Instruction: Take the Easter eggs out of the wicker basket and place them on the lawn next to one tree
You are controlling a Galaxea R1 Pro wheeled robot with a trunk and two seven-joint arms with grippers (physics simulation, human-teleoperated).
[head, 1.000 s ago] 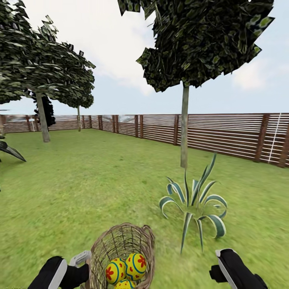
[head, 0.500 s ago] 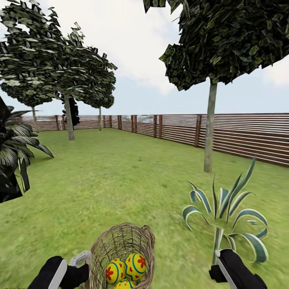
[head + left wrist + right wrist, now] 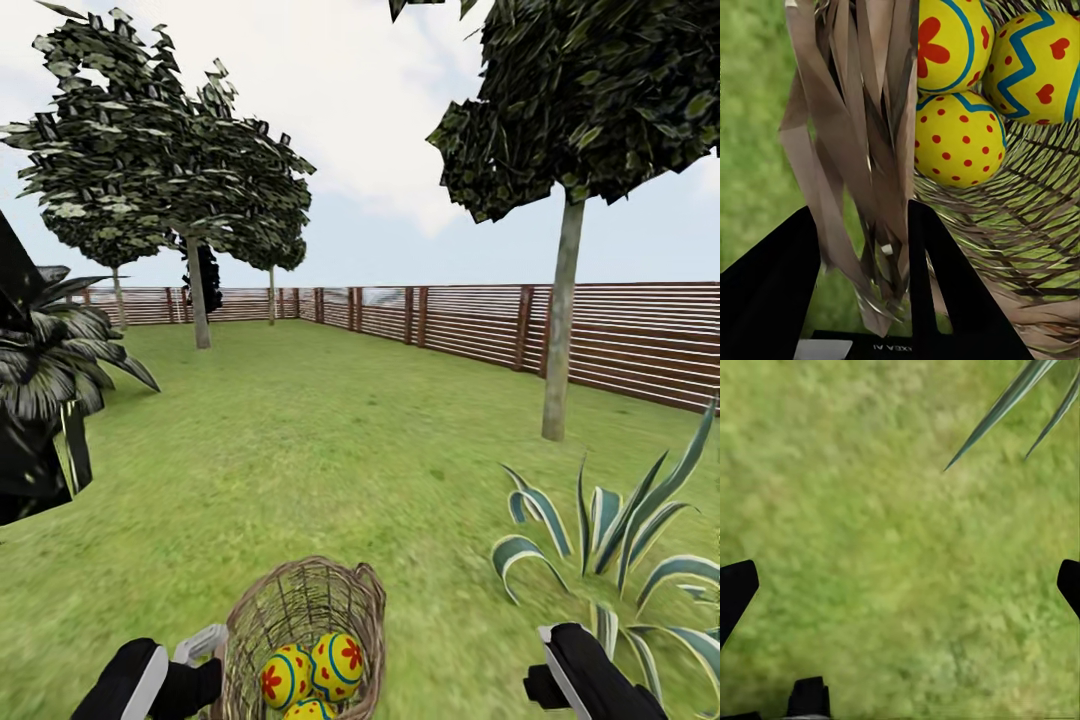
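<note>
One bit of print: small pale letters on the black body of the left hand (image 3: 862, 281), left wrist view, seen inverted and too small and blurred to read for sure. Eggs (image 3: 958, 139) carry painted flowers, dots, hearts, zigzags only, no text. Nothing legible in the other views.

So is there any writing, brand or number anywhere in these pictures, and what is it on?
"XEA AI": tiny pale letters, upside down and cut off at one end, on the base of the left end effector, which grips the wicker basket. The reading is uncertain.
No other text: the Easter eggs carry painted flowers, hearts, dots and zigzags but no letters, and the fence carries no sign.
</note>
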